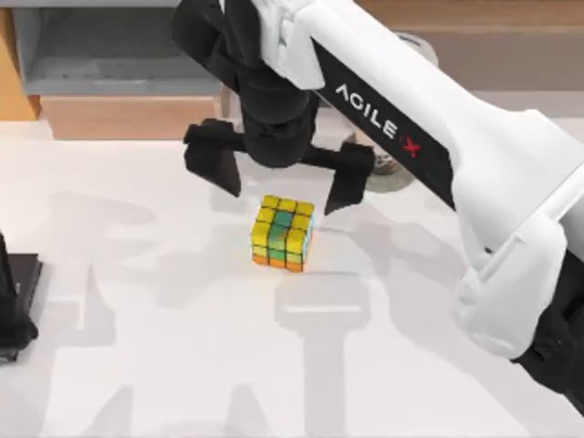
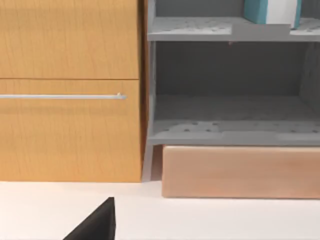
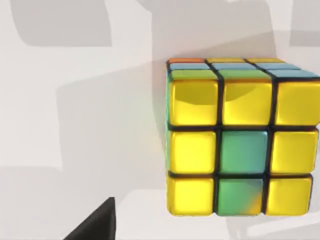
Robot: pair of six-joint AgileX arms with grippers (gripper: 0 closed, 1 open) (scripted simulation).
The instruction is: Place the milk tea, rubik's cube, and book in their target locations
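Cube (image 1: 283, 234) is the thing in play here. The right claw (image 1: 278, 178) hangs just above it, a bit toward the top of the top view, fingers spread wide and holding nothing. I'd shift it over the cube so one finger ends up on each side, drop straight down, then squeeze on flat faces, not corners. Cube sits mid-frame on the white surface (image 1: 137, 365), top mostly yellow with two green stickers, orange along the bottom. Left claw (image 1: 14, 301) is parked at the left edge; can't tell its fingers. Book (image 2: 272, 11) is on the upper shelf in the left wrist view.
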